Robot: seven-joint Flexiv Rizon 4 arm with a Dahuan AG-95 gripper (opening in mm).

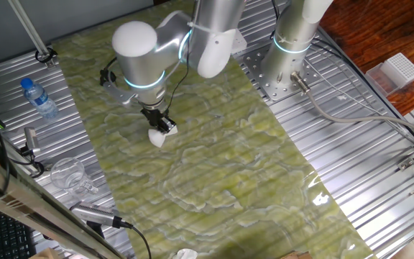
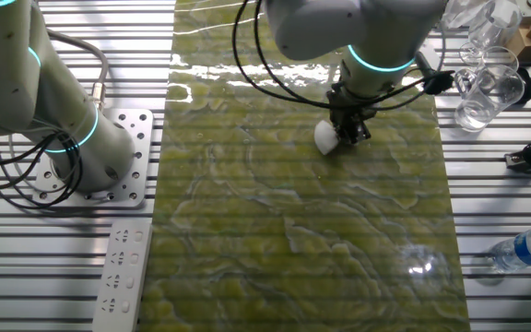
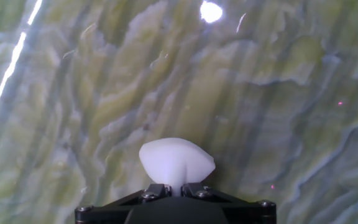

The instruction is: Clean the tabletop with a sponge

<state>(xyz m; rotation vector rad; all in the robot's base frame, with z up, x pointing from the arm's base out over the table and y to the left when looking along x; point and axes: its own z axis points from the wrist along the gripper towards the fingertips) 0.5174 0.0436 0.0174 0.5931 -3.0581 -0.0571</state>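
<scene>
The gripper (image 1: 162,126) points down over the yellow-green marbled tabletop (image 1: 221,173), jaws pinching the white sponge (image 1: 157,138) between them. In the hand view the sponge (image 3: 176,162) bulges out beyond the fingertips, squeezed narrow where it is clamped. In the other fixed view the sponge (image 2: 325,137) sits at the tabletop surface near the sheet's far half; contact cannot be confirmed. On the ribbed metal panels beside the sheet: a plastic water bottle (image 1: 39,98), a clear glass pitcher (image 2: 489,92), a white power strip (image 2: 121,269).
</scene>
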